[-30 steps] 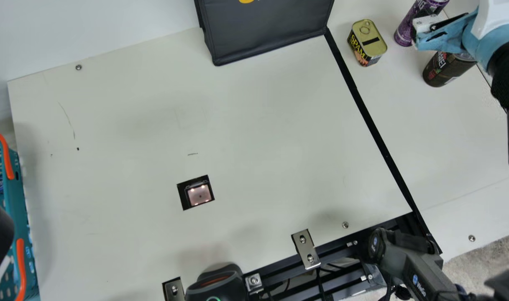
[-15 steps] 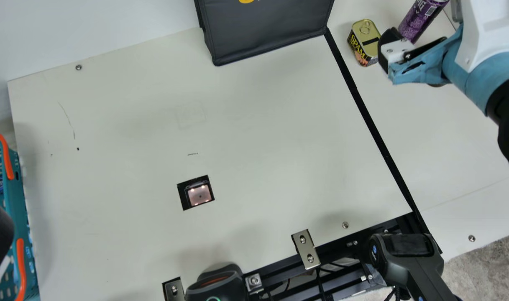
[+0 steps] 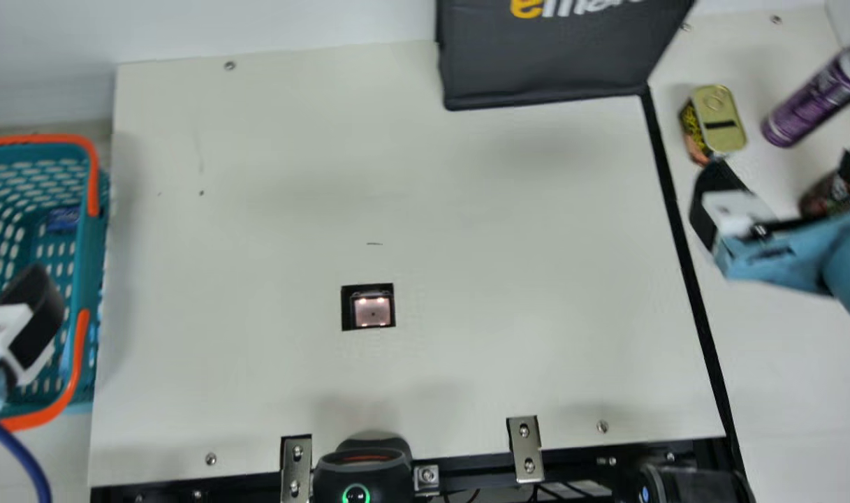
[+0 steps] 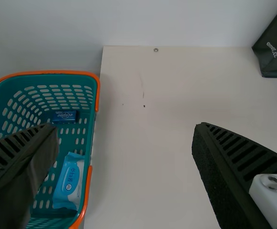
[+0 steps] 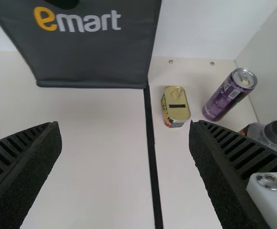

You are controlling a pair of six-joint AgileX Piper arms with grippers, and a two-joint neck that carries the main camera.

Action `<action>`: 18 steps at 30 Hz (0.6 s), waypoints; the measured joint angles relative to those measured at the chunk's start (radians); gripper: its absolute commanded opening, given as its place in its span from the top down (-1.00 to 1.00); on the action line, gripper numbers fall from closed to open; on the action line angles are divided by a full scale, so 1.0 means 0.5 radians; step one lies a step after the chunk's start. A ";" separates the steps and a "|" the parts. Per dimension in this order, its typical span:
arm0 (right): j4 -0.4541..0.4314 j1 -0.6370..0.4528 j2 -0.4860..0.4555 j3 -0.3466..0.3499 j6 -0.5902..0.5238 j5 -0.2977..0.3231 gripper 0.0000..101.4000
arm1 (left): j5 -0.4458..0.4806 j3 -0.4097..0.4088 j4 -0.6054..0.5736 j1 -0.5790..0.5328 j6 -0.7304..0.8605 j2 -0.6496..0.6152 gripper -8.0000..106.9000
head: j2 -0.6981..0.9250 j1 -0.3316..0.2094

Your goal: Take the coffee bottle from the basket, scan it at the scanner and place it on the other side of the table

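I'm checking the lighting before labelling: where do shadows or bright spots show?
Main view: bright spots in the scanner window, a lit green ring on the black device; left wrist view: soft shadow on the table beside the basket; right wrist view: glints on the purple can's top.

"emart" stands on the dark bag [image 5: 95, 55], its e yellow; print on the purple can [image 5: 224, 98] right of the bag is unreadable.

Left gripper [image 3: 32, 307]: at the main view's left edge.
Left jaws: black, ribbed, spread wide.
Right gripper [image 3: 784, 185]: at that view's right, angled up-left.
Right jaws: also wide apart.
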 measured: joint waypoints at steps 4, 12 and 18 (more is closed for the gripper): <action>-0.001 0.114 -0.068 -0.031 0.106 0.144 -0.87 | 0.004 0.000 0.000 0.000 0.000 0.000 -0.71 | 0.083 0.000; -0.013 0.273 -0.159 -0.070 0.231 0.359 -0.87 | 0.004 0.000 0.000 0.000 0.000 0.000 -0.71 | 0.086 0.000; -0.016 0.273 -0.162 -0.070 0.231 0.357 -0.87 | 0.004 0.000 0.000 0.000 0.000 0.000 -0.71 | 0.086 0.000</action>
